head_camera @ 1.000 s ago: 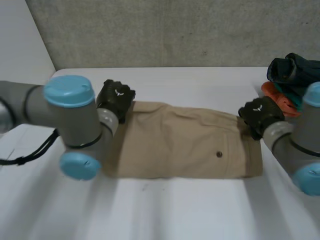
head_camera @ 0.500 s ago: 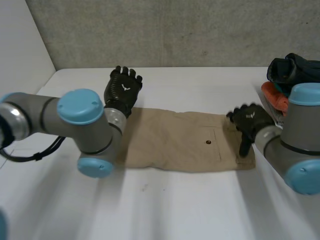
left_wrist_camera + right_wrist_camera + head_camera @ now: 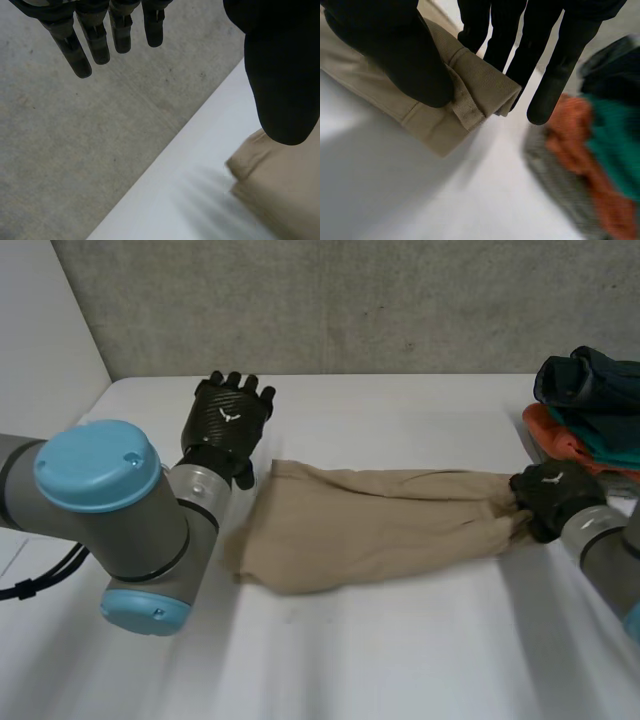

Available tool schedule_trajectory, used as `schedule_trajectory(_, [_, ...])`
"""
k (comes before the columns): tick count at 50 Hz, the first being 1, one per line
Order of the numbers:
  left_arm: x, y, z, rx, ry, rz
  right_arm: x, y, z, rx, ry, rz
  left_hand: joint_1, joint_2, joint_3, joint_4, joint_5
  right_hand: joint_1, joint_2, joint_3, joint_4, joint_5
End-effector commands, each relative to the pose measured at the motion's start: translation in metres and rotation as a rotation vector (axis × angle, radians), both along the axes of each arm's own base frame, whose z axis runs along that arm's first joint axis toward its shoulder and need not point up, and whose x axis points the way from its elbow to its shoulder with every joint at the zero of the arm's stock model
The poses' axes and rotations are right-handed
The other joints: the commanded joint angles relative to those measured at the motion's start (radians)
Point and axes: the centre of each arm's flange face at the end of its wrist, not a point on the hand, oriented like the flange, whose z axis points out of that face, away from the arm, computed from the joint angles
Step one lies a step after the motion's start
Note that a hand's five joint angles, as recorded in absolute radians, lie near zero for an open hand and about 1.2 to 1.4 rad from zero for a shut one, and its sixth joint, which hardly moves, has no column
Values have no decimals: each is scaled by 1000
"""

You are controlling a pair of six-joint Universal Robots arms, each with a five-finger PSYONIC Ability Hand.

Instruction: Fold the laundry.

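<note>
A tan garment lies bunched lengthwise across the middle of the white table. My left hand hovers open just beyond the garment's left end, holding nothing. In the left wrist view its straight fingers and thumb are spread above the table, with a tan corner below the thumb. My right hand is at the garment's right end. In the right wrist view its thumb presses the folded tan edge against the fingers.
A pile of dark, teal and orange clothes sits at the table's far right, close behind my right hand; it shows as the orange and teal pile beyond the fingertips. A grey wall runs behind the table.
My left hand let go of the garment's left corner, opened and lifted a little. My right hand opened, then closed on the right end and pulled it right, bunching the garment.
</note>
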Motion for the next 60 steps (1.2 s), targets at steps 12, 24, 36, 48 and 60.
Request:
schedule_trajectory(12, [30, 20, 26, -11, 58, 37, 155, 74, 22, -310, 180, 615, -13, -28, -34, -26, -49, 336, 233, 231, 199, 242])
schedule_trajectory(24, [44, 21, 32, -14, 80, 66, 220, 133, -28, -351, 218, 1032, -13, -28, -34, -26, -49, -858, -961, -963, -995, -952])
schedule_trajectory(36, [32, 7, 68, -104, 179, 46, 168, 97, 59, -35, -467, 644, -13, -28, -34, -26, -49, -886, -989, -991, -1023, -980])
schedule_trajectory(48, [-55, 44, 15, 192, 163, -201, 91, 40, 62, 151, -566, 270, -3, -19, -25, -16, -40, -886, -989, -991, -1023, -980])
schedule_trajectory(60, [-38, 39, -63, 410, -1, 36, 109, 16, -21, 402, -407, 315, 0, -16, -22, -13, -37, -886, -989, -991, -1023, -980])
